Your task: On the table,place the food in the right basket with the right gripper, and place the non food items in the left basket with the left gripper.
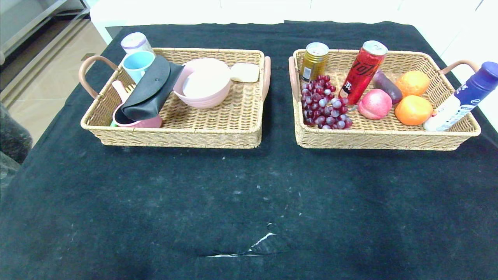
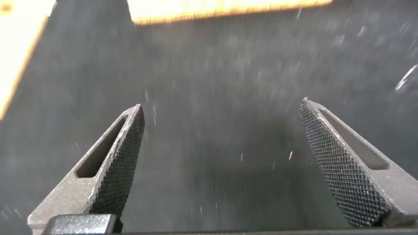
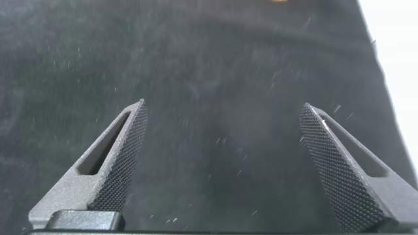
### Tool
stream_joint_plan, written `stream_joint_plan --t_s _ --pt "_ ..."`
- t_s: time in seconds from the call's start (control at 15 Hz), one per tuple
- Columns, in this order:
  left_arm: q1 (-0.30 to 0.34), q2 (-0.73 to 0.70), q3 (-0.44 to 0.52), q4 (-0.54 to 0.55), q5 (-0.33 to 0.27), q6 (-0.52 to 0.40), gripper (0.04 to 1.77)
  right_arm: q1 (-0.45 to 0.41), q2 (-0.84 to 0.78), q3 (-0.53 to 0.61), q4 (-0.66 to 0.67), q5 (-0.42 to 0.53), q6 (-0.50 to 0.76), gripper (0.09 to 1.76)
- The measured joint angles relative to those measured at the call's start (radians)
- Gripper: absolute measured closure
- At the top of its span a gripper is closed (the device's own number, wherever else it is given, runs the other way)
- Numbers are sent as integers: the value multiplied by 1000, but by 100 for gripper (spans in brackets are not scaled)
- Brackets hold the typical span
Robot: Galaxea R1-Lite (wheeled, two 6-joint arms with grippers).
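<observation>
Beige tiled floor [image 1: 46, 74], white wall [image 1: 350, 9]

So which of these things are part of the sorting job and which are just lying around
Part of the job:
- left woven wicker basket of non-food
- right woven wicker basket of food
- open left tool
- open right tool

Just lying about:
- black tablecloth
- white scuff on the cloth

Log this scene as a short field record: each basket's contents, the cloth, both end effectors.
left basket: pink bowl, black case, blue cup, pink cup
right basket: grapes, red can, gold can, peach, two oranges, blue-capped bottle
black cloth: no loose items
left end effector: open, above cloth
right end effector: open, above cloth
</observation>
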Motion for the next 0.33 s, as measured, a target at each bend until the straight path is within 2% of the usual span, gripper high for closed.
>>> stream_joint_plan --t_s 0.2,0.33 --pt "1 -1 31 19 27 -7 9 0 0 13 39 7 50 15" --pt "1 -1 34 119 53 -4 9 0 0 14 41 -1 83 15"
